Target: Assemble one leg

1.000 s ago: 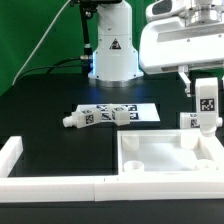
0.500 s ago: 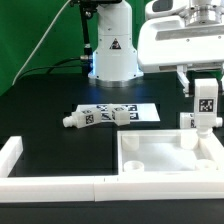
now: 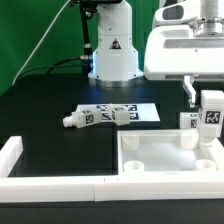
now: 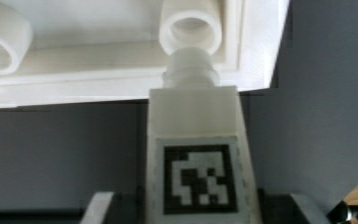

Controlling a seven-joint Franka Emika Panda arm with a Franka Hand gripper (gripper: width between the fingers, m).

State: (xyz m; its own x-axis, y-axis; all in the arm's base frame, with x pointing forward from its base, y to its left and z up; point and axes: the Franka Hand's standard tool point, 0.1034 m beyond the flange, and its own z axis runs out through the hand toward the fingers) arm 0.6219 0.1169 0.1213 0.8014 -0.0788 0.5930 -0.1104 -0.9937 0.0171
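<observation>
Gripper was closed on the leg, jaws clamped against its two sides, and held it upright at the exterior view's right with its tag facing the camera. The leg's lower end hung above the near right corner socket of the white tabletop. In the wrist view its narrow tip overlapped the round socket, but it was still above it. A second leg lay on its side at the end of the marker board, well apart from the held one.
</observation>
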